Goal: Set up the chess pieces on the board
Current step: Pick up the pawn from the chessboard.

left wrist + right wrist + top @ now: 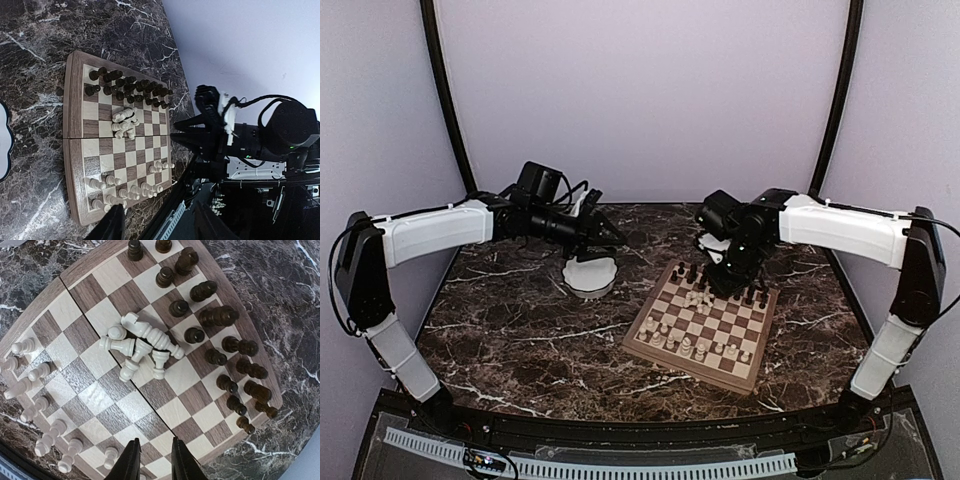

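Right jaws apart (empty); pieces (150, 335) heaped.

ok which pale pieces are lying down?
The pale heap in the middle of the board: toppled across each other, next to the dark ranks. The other pale pieces stand upright along the opposite edge.

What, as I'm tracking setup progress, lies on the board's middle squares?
A heap of toppled pale pieces, lying across each other. The squares of the board beneath them are hidden.
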Controlling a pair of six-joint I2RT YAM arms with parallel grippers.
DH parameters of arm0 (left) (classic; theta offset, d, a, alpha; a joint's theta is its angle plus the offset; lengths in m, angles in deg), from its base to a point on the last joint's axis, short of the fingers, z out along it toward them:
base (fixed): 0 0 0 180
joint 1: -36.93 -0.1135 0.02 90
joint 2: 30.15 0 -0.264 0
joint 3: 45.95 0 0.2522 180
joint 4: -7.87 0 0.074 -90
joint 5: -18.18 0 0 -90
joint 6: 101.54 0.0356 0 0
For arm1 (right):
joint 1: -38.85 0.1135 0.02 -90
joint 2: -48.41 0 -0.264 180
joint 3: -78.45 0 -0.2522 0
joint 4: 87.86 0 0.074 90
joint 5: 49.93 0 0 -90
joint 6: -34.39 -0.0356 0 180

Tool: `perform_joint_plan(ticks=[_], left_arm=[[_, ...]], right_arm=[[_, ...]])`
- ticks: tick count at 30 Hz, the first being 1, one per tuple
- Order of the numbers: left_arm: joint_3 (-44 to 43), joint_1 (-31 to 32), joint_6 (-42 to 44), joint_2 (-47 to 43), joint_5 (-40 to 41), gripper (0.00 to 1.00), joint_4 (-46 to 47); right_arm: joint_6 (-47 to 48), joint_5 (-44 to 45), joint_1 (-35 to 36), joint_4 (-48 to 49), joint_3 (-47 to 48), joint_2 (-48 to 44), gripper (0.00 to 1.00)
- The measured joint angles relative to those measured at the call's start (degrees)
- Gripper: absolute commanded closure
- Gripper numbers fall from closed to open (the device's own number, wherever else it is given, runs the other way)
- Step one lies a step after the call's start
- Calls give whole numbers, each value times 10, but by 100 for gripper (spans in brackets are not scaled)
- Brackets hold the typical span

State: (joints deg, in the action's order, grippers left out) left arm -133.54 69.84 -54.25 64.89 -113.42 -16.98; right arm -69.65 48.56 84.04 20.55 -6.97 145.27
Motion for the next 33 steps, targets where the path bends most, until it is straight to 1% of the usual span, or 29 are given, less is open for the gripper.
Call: perform_joint_plan(ticks=[6,19,21,24,25,26,30,33], left_arm=[[-14,2,19,0,8,51,-27],[-14,4,21,-3,21,51,-49],[-14,4,21,-3,21,51,-50],[-14,4,21,-3,22,51,-53],[-14,4,22,-3,21,51,-54],[-14,4,22,-3,21,51,-54],[-14,4,24,-3,21,51,-53],[-14,4,26,-3,21,50,-53]], right_arm=[[11,3,1,56,-19,48,77],[21,36,-1,90,-20,107,79],[26,36,-2,96,-20,113,82],[35,35,-3,104,-20,125,93],[37,36,-3,106,-20,128,97],[43,33,-3,112,-19,128,99],[44,27,-3,115,-30,118,100],[43,15,-3,100,-46,93,100]])
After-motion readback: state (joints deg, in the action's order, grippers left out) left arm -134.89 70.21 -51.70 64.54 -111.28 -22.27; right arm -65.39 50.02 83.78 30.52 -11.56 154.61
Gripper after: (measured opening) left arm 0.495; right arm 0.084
